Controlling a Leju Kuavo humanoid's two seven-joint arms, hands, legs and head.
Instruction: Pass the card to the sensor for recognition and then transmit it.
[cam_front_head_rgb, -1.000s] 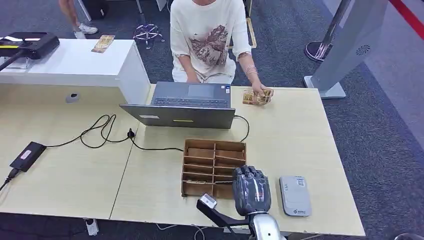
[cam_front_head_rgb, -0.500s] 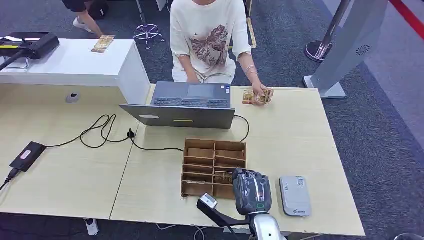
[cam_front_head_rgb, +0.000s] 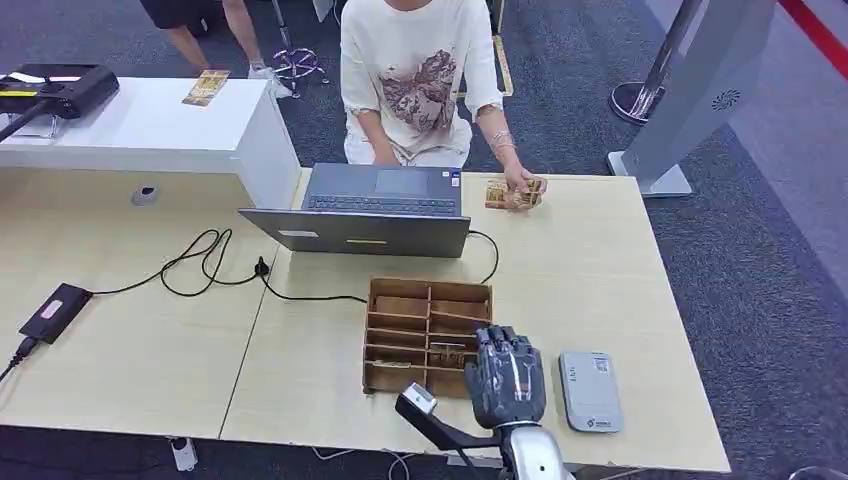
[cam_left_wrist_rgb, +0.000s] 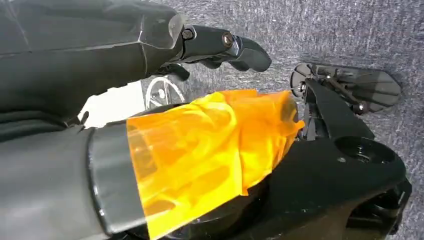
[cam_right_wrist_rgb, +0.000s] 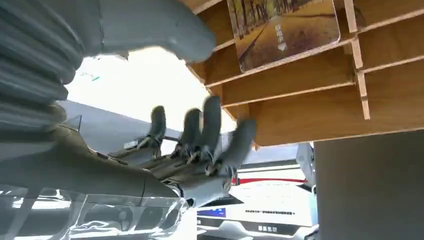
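Shifted slightly toward the sensor (cam_front_head_rgb: 589, 391), the right robot hand (cam_front_head_rgb: 507, 376) hovers with fingers spread, empty, over the wooden organizer (cam_front_head_rgb: 428, 335); the card (cam_right_wrist_rgb: 283, 28) lies inside, just beyond its fingertips.

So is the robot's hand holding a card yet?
No. The right hand hovers over the wooden organizer with fingers spread and nothing between them. A card lies in a compartment.

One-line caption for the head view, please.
Right hand hovers open over the wooden divider tray, beside the grey card reader; a person sits behind the laptop.
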